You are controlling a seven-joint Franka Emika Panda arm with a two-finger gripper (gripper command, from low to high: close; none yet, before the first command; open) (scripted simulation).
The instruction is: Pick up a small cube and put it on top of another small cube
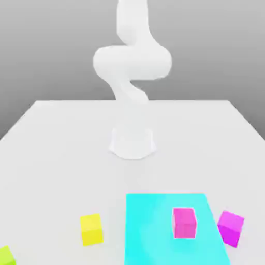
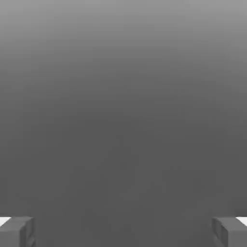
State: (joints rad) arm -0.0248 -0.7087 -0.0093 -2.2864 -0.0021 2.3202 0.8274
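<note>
The jaws [image 2: 123, 231] stand spread, empty. On the smooth white surface [image 1: 67, 171] lie plain, flat-faced lime-green [image 1: 6, 256], yellow [image 1: 91, 230] and purple cubes [image 1: 231, 229]; a pink cube [image 1: 184, 223] rests on a flat cyan panel [image 1: 150, 227].

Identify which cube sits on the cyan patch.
The pink cube: it alone rests on the cyan patch; the yellow, lime-green and magenta cubes lie beside it on the white surface.

On the white worktop [image 1: 62, 155] lay 3 plain cubes: 1 lime-green [image 1: 6, 256] and 1 yellow [image 1: 91, 230] toward the exterior view's left edge, 1 magenta-purple [image 1: 231, 228] toward the right edge. Between the latter 2 lay 1 flat cyan panel [image 1: 147, 227], well apart from the worktop's far edge.
</note>
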